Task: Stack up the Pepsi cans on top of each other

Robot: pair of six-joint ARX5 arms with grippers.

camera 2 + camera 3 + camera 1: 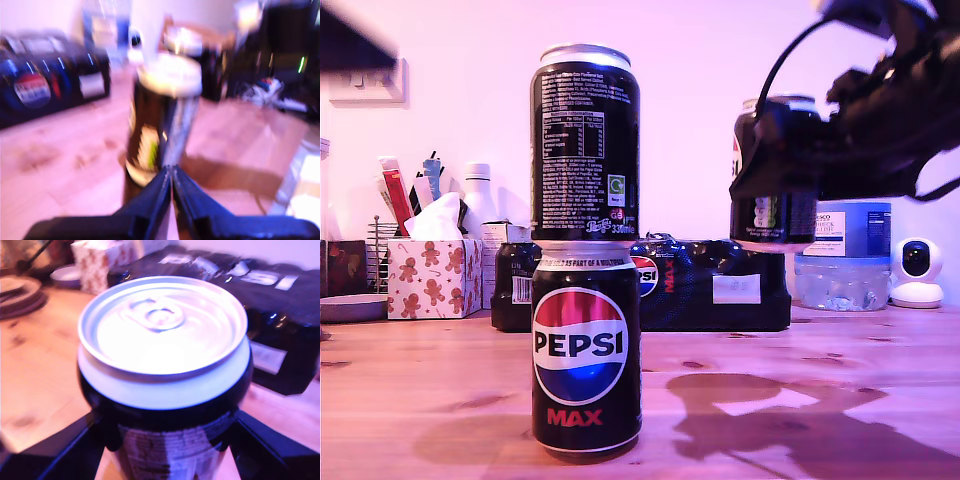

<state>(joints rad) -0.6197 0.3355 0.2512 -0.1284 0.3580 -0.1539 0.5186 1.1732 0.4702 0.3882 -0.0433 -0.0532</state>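
Where the pale wooden table (800, 340) comes nearest the exterior view, a black aluminium can (585, 350) stands upright, reading "PEPSI" across its red-white-blue globe and "MAX" in red below. A second black can with a silver top (585, 140) sits squarely on it, its back turned: white nutrition print and "330ml". A third black can (772, 215) hangs in the air towards the exterior view's right, clamped at its sides by my second gripper (165, 450). That makes three loose cans. My first gripper (171, 185) has its fingers pressed together on nothing; that view is blurred. Behind lies one dark shrink-wrapped multipack (710, 285) with a globe and "MAX". Farther back are one clear water bottle (845, 255) whose label reads "ESCO", one gingerbread-patterned tissue box (432, 275) and one small white camera (917, 270).
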